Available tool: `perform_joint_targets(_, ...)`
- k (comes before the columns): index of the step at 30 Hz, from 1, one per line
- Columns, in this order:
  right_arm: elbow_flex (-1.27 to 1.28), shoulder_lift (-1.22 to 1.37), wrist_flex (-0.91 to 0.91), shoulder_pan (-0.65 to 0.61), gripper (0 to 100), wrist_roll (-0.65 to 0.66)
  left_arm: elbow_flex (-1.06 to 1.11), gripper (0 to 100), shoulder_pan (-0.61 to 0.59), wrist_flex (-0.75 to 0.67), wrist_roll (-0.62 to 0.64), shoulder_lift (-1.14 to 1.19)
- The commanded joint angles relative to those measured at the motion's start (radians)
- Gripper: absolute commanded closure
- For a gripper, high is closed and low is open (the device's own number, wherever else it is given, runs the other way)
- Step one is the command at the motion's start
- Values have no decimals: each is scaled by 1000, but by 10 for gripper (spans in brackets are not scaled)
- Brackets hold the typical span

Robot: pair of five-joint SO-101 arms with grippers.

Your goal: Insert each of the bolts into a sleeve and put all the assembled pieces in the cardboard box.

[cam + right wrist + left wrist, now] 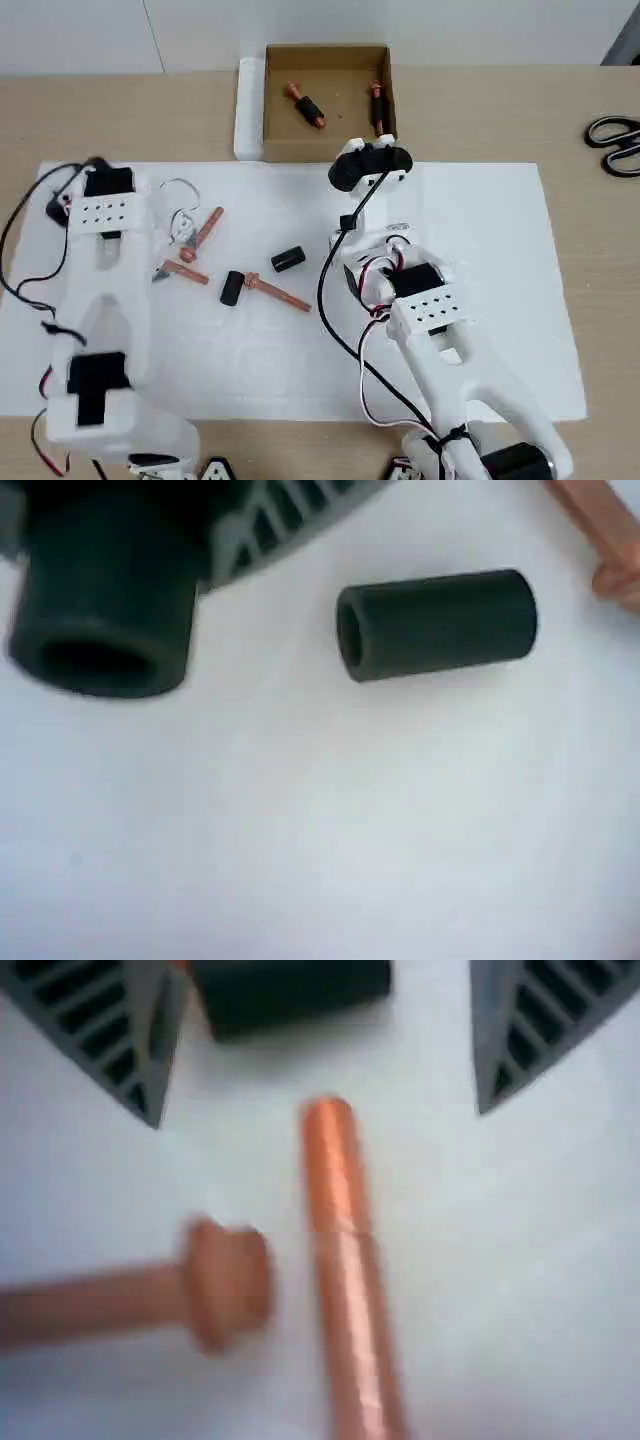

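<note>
Three copper-coloured bolts lie on the white sheet (480,260): one (203,232) slanted, one (183,271) below it, one (280,294) with its head against a black sleeve (232,288). A second sleeve (288,259) lies loose. My left gripper (178,236) hovers open over the first two bolts; its wrist view has a shaft (340,1260) between the fingers (150,1080), a bolt head (225,1285) beside it and the sleeve (290,990) beyond. My right gripper (347,277) is shut on a third sleeve (100,610), close to the loose sleeve (435,625).
The cardboard box (268,100) at the back holds two assembled pieces (305,105) (378,105). A black-and-white part of the right arm (370,165) hangs just in front of it. Scissors (615,145) lie at the far right on the wooden table.
</note>
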Motion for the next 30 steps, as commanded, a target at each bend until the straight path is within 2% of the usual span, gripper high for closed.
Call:
perform_joint_targets(1,-6,-51,-18,10,994,0,-44,804,-31,-38,5,43)
perform_joint_targets(15,26,-51,-25,5,994,0,-42,804,-37,-175,5,69)
perform_joint_targets(19,54,-54,-25,10,994,0,-38,804,-37,-164,5,69)
perform_joint_targets(27,60,-59,-25,10,994,0,-44,804,-38,-49,5,60)
perform_joint_targets(30,60,-59,-25,10,994,0,-70,804,-75,-43,5,60)
